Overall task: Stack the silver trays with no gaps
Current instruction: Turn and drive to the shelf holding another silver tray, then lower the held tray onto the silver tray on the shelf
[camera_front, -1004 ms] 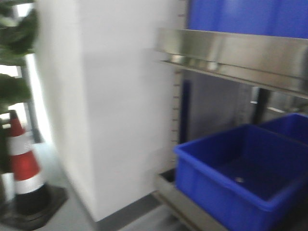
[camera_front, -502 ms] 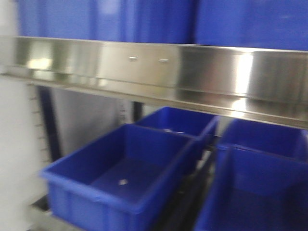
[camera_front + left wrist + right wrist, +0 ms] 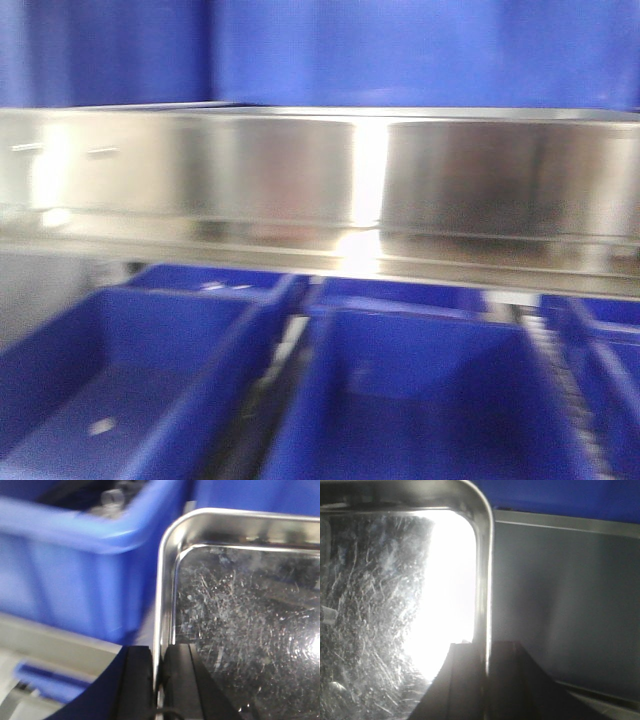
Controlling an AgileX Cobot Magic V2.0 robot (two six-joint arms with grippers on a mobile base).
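A silver tray (image 3: 240, 610) with a scratched, shiny floor and a rolled rim fills the right of the left wrist view. My left gripper (image 3: 159, 680) is shut on its left rim, one black finger outside and one inside. The right wrist view shows a silver tray (image 3: 380, 605) with strong glare on its floor. My right gripper (image 3: 486, 680) is shut on its right rim in the same way. I cannot tell whether more than one tray is in the grip. No tray or gripper shows in the front view.
A broad steel shelf rail (image 3: 320, 190) with small screws crosses the front view, with blue bins (image 3: 420, 390) below and blue plastic above. A blue bin (image 3: 75, 565) stands left of the tray. A grey steel surface (image 3: 560, 600) lies right of the tray.
The front view has swept to the right: the white wall and the traffic cone have left the view, and the shelf rail and blue bins now fill it.
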